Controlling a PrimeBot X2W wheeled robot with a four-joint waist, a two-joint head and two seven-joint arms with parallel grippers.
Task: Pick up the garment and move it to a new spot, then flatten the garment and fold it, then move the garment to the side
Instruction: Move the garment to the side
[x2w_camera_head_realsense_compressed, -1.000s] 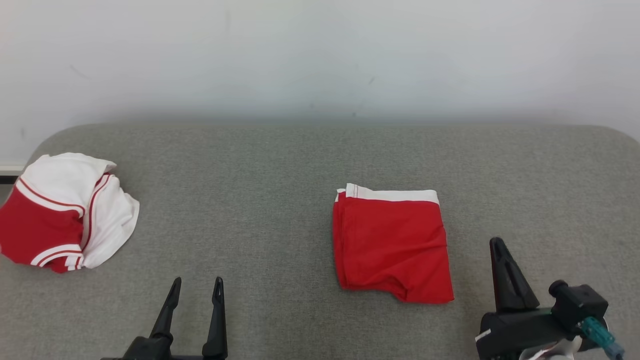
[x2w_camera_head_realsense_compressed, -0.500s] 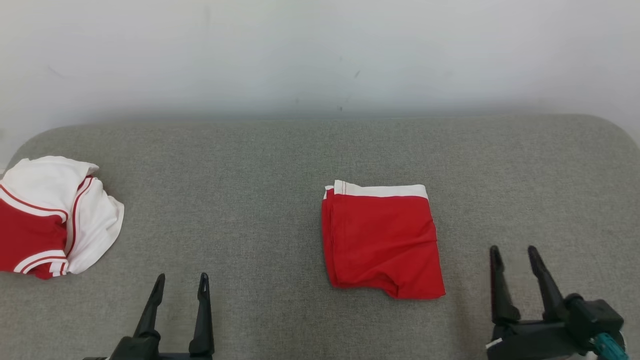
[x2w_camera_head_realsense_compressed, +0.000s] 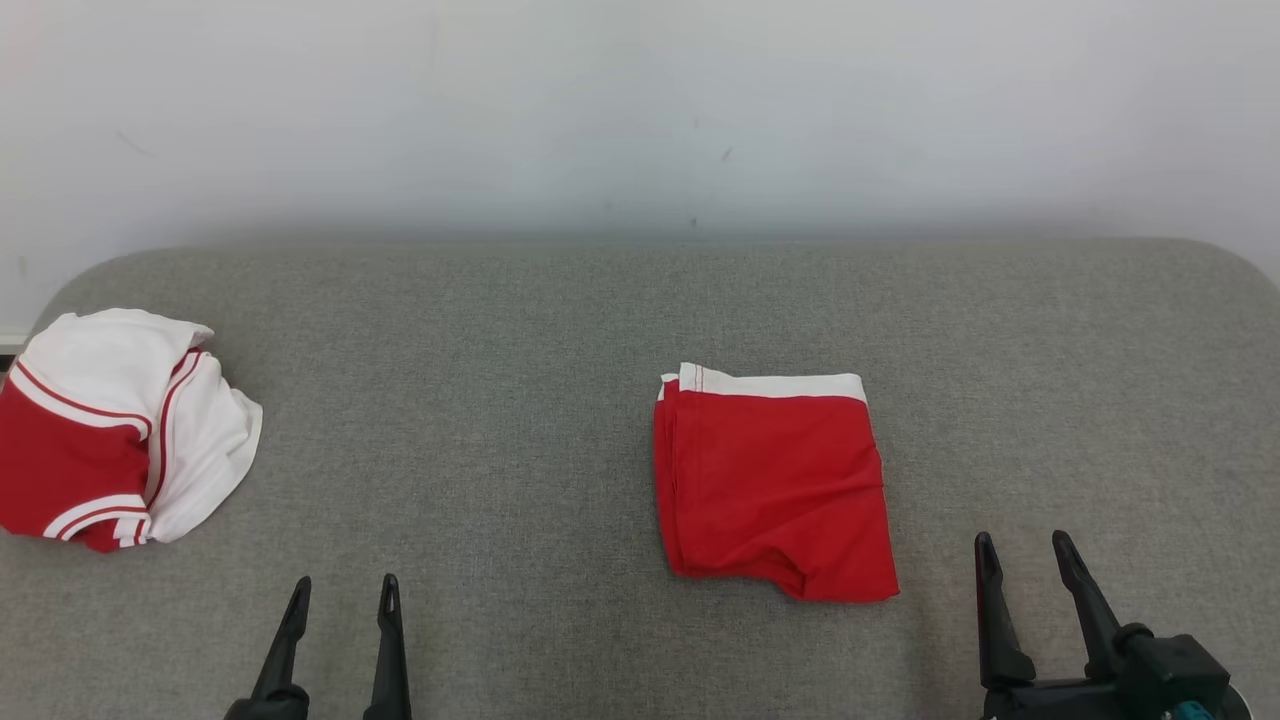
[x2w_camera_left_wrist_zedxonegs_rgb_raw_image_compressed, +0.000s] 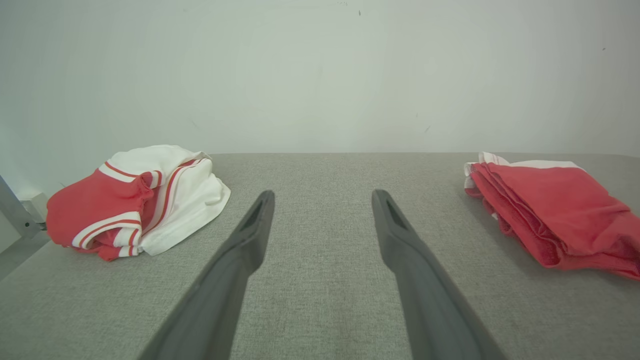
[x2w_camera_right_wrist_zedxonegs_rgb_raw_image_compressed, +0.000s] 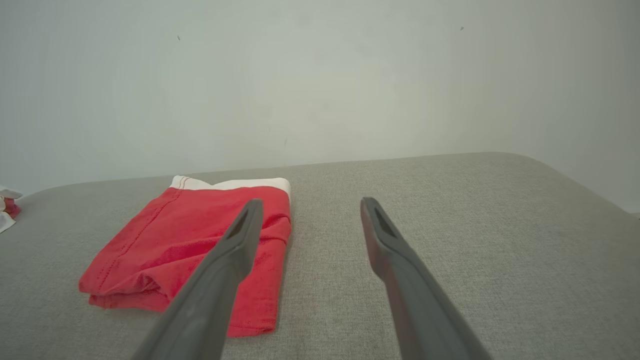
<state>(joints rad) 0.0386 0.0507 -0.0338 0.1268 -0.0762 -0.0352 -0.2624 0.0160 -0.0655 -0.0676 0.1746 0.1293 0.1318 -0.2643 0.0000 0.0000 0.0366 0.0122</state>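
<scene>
The grey surface (x2w_camera_head_realsense_compressed: 480, 400) is leaving free room in its middle. The folded red garment (x2w_camera_head_realsense_compressed: 775, 490) is lying right of centre, a crumpled garment (x2w_camera_head_realsense_compressed: 110, 430) at the left edge. The left gripper (x2w_camera_head_realsense_compressed: 345, 585) and right gripper (x2w_camera_head_realsense_compressed: 1020, 540) are hovering at the near edge, spread and empty.

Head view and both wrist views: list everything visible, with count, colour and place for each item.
folded garment: one, red with white waistband, flat on the surface, right of centre
crumpled garment: one, white and red with stripes, bunched at the surface's left end
padded surface: one, grey fabric, under both garments
wall: one, white, behind the surface
left gripper: one, dark, lower left, open, empty
right gripper: one, dark, lower right, open, empty, beside the folded garment
</scene>
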